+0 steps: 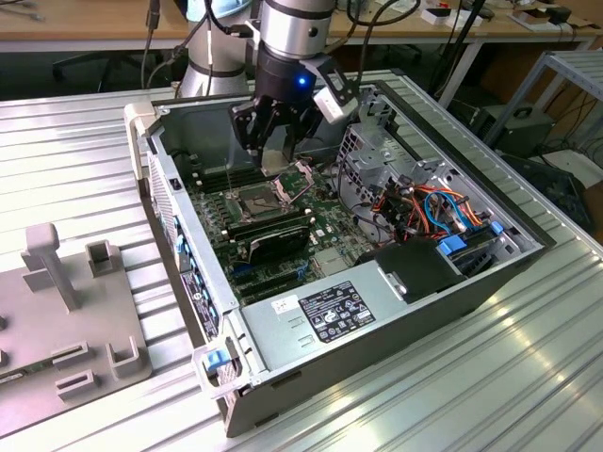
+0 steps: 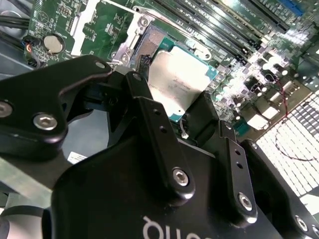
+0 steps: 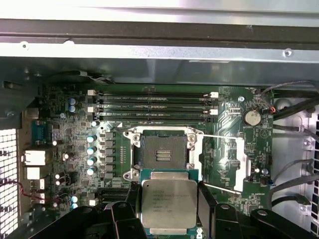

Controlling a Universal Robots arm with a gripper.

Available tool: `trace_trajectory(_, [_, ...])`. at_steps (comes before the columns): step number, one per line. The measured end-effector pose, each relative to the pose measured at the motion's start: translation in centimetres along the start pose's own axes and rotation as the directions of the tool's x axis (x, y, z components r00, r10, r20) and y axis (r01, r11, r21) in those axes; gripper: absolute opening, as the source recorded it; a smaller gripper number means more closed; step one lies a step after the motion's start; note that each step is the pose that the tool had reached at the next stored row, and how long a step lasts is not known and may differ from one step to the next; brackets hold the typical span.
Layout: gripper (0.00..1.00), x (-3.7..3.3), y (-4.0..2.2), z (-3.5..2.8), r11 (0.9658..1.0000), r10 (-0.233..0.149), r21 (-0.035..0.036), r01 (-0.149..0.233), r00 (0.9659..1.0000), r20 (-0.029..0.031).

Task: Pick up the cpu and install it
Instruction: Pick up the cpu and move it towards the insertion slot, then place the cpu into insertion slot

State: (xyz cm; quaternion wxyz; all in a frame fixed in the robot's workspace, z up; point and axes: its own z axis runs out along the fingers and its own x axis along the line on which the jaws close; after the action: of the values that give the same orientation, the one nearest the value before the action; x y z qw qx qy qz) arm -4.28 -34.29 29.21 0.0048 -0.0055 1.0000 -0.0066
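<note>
My gripper (image 1: pixel 274 141) hangs inside the open computer case (image 1: pixel 188 254), just above the motherboard. It is shut on the cpu (image 3: pixel 168 203), a flat square chip with a dull silver top on a green edge, held level between the two black fingers (image 3: pixel 206 201). In the first wrist view the dark square socket (image 3: pixel 163 151) lies bare just beyond the chip, and its hinged metal frame (image 3: pixel 230 164) is swung open to one side. In the second wrist view the cpu (image 2: pixel 180 79) sits between the fingertips (image 2: pixel 141 92), hovering over the socket area.
Long black memory sticks (image 3: pixel 154 101) lie in slots beside the socket. The case's metal wall (image 3: pixel 159 50) rises behind them. A power supply (image 1: pixel 330 311), a drive cage and coloured cables (image 1: pixel 424 207) crowd the exterior view's right. A grey fixture (image 1: pixel 66 311) stands outside the case.
</note>
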Motion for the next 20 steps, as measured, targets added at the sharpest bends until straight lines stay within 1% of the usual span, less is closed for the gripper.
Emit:
trace_trajectory(1, [0.55, 0.0, 0.15, 0.31, 1.0, 0.0, 0.0003, 0.0, 1.0, -0.0002])
trace_trajectory(5, [0.55, 0.01, 0.26, 0.36, 1.0, 0.0, 0.0003, 0.0, 1.0, -0.0002])
trace_trajectory(8, [0.55, 0.17, 0.7, 0.41, 1.0, 0.0, 0.0003, 0.0, 1.0, -0.0001])
trace_trajectory(9, [0.55, 0.18, 0.79, 0.56, 1.0, 0.0, 0.0, 0.0, 1.0, 0.0])
trace_trajectory(12, [0.55, 0.18, 0.82, 1.08, 1.0, 0.0, 0.0001, 0.0, 1.0, -0.0001])
trace_trajectory(20, [0.55, 0.18, 0.82, 1.2, 1.0, 0.0, 0.0002, 0.0, 1.0, -0.0001])
